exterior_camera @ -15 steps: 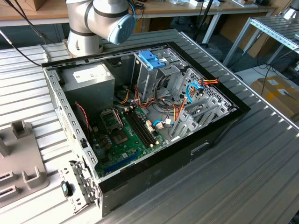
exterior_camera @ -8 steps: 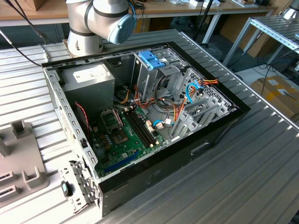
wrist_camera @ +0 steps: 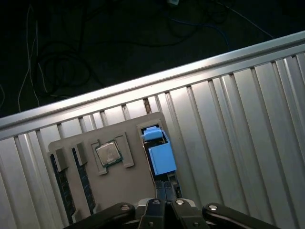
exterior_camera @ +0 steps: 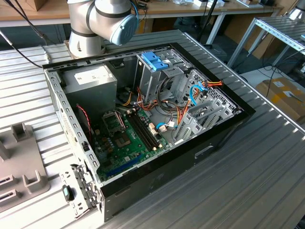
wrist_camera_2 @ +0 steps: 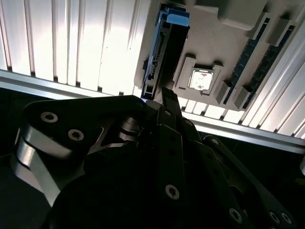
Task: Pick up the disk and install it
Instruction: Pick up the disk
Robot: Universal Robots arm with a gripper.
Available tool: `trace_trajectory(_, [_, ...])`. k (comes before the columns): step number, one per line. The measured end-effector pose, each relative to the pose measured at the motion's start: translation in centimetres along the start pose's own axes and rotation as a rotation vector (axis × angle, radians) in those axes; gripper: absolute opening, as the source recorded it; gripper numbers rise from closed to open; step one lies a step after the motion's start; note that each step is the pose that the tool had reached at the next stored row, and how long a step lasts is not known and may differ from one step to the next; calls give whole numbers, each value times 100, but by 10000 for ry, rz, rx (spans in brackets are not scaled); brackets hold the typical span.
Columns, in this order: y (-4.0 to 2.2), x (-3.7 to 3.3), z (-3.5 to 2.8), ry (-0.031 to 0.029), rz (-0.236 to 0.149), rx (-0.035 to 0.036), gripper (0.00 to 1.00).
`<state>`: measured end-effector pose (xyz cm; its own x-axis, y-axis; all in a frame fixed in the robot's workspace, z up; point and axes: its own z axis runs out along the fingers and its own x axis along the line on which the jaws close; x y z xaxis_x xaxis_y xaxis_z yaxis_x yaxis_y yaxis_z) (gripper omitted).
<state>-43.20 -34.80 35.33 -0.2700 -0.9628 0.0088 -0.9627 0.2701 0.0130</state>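
Observation:
The disk stands on edge in a slot of a grey holder plate, with a blue piece on its upper side. In the second wrist view the disk shows a dark flank and a circuit-board side. My gripper hangs above the holder, just off the disk's near end and apart from it. Its two fingers lie close together with nothing between them, and its dark body and fingertips reach toward the disk's end. The open computer case lies on the table with its drive cage under a blue top.
The holder plate also carries a processor chip and memory sticks. It lies on ribbed aluminium near the table's edge rail, with dark floor and cables beyond. A grey power-supply box sits inside the case beside the arm's base.

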Motion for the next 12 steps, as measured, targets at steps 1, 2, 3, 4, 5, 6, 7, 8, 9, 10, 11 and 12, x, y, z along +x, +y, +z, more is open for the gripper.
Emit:
trace_trajectory(1, [0, 0, 0, 1, -75, 1, 11])
trace_trajectory(2, [0, 0, 0, 2, -158, 2, 11])
trace_trajectory(3, [0, 0, 0, 3, -228, 2, 11])
trace_trajectory(4, [0, 0, 0, 4, -331, 3, 11])
trace_trajectory(5, [0, 0, 0, 6, -412, 4, 11])
trace_trajectory(6, [0, 0, 0, 6, -479, 4, 11])
trace_trajectory(7, [0, 0, 0, 6, -510, 5, 11])
trace_trajectory(8, [0, 0, 0, 7, -517, 5, 11])
trace_trajectory(9, [0, 0, 0, 7, -519, 5, 11])
trace_trajectory(10, [0, 0, 0, 7, -520, 5, 11])
trace_trajectory(11, [0, 0, 0, 7, -522, 5, 11])
trace_trajectory(12, [0, 0, 0, 7, -523, 5, 11])
